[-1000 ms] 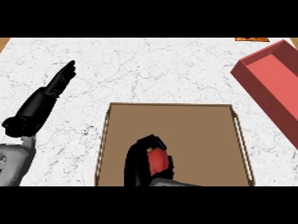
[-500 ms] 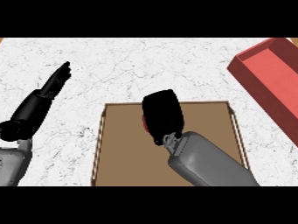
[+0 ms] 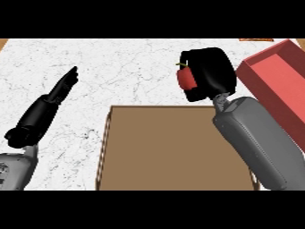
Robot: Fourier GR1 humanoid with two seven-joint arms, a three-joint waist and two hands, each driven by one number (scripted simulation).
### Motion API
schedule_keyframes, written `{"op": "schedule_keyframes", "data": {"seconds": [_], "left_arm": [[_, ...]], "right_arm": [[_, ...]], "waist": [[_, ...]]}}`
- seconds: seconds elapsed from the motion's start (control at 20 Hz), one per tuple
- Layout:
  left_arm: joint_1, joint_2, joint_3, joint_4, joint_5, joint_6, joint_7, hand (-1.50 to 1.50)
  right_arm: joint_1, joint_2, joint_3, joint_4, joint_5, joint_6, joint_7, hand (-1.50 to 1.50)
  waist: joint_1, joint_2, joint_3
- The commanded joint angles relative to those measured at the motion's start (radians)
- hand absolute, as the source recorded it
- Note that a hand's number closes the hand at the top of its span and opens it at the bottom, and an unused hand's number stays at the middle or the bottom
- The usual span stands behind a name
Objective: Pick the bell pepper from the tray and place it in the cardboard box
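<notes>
Red skin and a bit of green stem are all that show of the bell pepper (image 3: 184,78), because the right hand (image 3: 211,71) has its black fingers curled round it and hides the rest. The pepper is out of the tray (image 3: 174,152): it sits in the hand over the white marbled counter (image 3: 128,67), past the tray's far rim and just to the left of the box (image 3: 283,89), which looks red here rather than cardboard brown and lies open-topped at the right. The brown tray holds nothing that I can see. So I'd say the pick is done and the carry is under way, with the placing not yet done. The next move, as I judge it, calls for swinging the hand rightward over the near wall of the box, bringing the pepper above the open inside, and only then uncurling the fingers. The left hand (image 3: 61,87) rests at the left of the counter, fingers straight and together, holding nothing. As for writing, a dark mark sits on the grey left forearm (image 3: 6,172), but I can't read it, and a small orange patch (image 3: 257,40) at the counter's far edge is too slight to make out.
</notes>
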Motion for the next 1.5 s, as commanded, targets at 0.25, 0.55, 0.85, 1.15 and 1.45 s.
{"op": "schedule_keyframes", "data": {"seconds": [0.25, 0.55, 0.85, 1.15, 1.45], "left_arm": [[-0.004, 0.008, 0.019, -0.018, -0.003, -0.007, 0.044, 0.00], [0.025, -0.006, 0.018, -0.039, -0.002, -0.022, 0.020, 0.00], [0.023, -0.039, 0.004, -0.067, -0.027, -0.012, 0.039, 0.00], [0.035, -0.019, 0.034, -0.051, -0.011, -0.045, 0.025, 0.00], [-0.026, -0.060, 0.021, -0.009, -0.048, -0.012, 0.052, 0.00]], "right_arm": [[-0.066, -0.036, -0.289, -0.092, -0.020, -0.095, 0.203, 1.50], [-0.084, -0.164, -0.454, 0.027, -0.013, -0.149, 0.185, 1.50], [-0.096, -0.308, -0.579, 0.176, -0.073, -0.136, 0.043, 1.50], [-0.085, -0.412, -0.602, 0.365, -0.114, 0.031, -0.052, 1.50], [-0.020, -0.452, -0.619, 0.521, -0.160, 0.143, -0.178, 1.50]], "waist": [[-0.009, -0.009, -0.001], [0.004, -0.005, -0.001], [0.005, -0.002, -0.001], [0.008, -0.001, -0.001], [0.002, 0.000, -0.001]]}}
